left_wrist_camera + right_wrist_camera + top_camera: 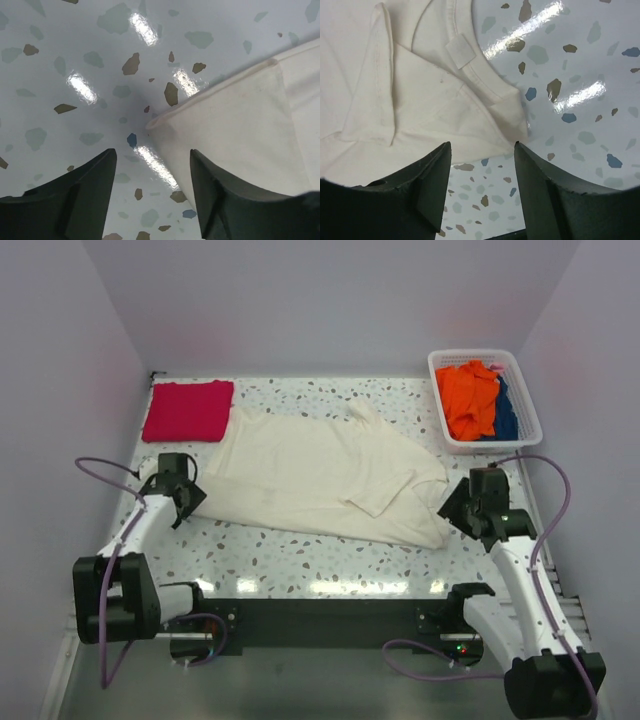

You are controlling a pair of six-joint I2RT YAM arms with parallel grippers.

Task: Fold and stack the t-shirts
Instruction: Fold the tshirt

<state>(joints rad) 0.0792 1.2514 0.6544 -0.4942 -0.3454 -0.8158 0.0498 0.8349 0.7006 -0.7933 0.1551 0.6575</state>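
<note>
Across the middle of the speckled bench [300,560], the cream-white t-shirt [300,475] is laid out flat, easily the biggest thing going. Its long axis is run left to right with a slight slant toward the near right. The hem corner is pointed at the left arm and the collar, label showing, is pointed at the right arm. One sleeve is flopped over the body near the right end. Judging by the layered corner in the left wrist view, it's probably doubled over lengthwise already.

At the far right a white basket [470,352] is parked with orange cloth [470,398] and blue cloth [505,415] heaped in it, presumably kept aside as the waiting pile. The crimson-pink t-shirt [188,410] is set at the far left as a neat folded rectangle right beside the cream one, likely meant as the base of the stack.

The left pincer [152,157] is held low at the hem corner, fingers spread, nothing pinched, with cloth passing under one finger. The right pincer [481,147] is spread too, just short of the collar, nothing gripped. Opposite ends are covered, so a crosswise fold looks to be lined up.
</note>
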